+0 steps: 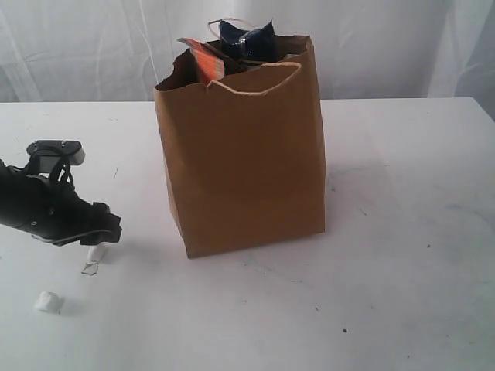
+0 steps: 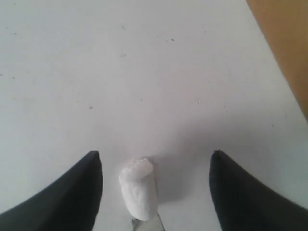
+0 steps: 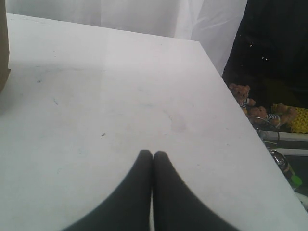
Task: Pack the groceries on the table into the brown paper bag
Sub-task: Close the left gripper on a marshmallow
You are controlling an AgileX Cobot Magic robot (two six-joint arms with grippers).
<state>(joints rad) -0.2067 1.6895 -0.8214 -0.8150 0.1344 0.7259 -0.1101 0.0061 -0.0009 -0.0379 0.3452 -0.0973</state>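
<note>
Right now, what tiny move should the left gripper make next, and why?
Probably lower the left gripper to the white wrapped sweet. Its jaws stand open with the sweet below them on the table, untouched, and the brown paper bag already holds other groceries.

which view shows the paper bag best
The exterior view: the bag is seen whole and upright, with packets poking out of its ragged top. The left wrist view catches only a brown slice of its side, and the right wrist view a thin strip at the frame's edge.
</note>
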